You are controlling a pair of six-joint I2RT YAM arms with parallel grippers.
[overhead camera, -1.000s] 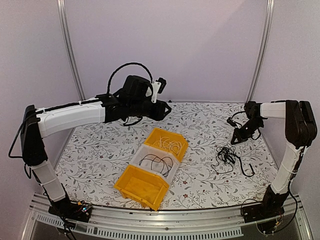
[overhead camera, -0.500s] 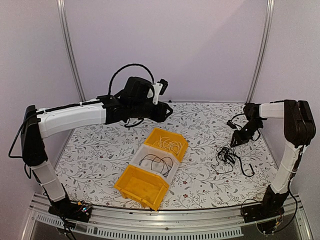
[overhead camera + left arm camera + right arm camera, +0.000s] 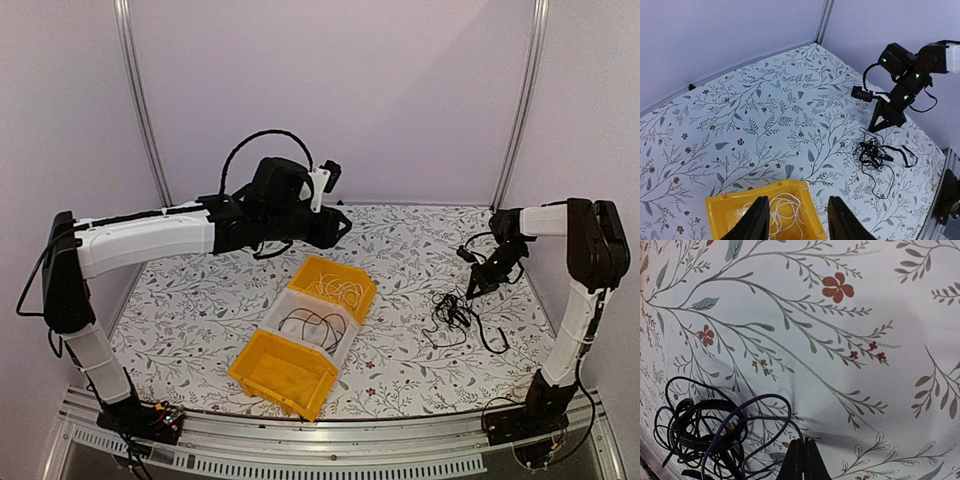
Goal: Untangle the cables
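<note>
I see the right gripper [image 3: 801, 447] pinched fully shut just beside the black cables [image 3: 700, 427], which lie tangled on the table [image 3: 200, 300], right side. One strand reaches its tips; can't tell if caught. The left gripper [image 3: 797, 222] gapes empty above the yellow bin [image 3: 715, 217].

Robot lab booth — blank lilac walls [image 3: 400, 100], aluminium posts [image 3: 139, 110], floral tabletop [image 3: 190, 290].

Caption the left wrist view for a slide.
Open left gripper framing yellow bin of cream cables; shut right gripper beside black cable tangle on floral table.
</note>
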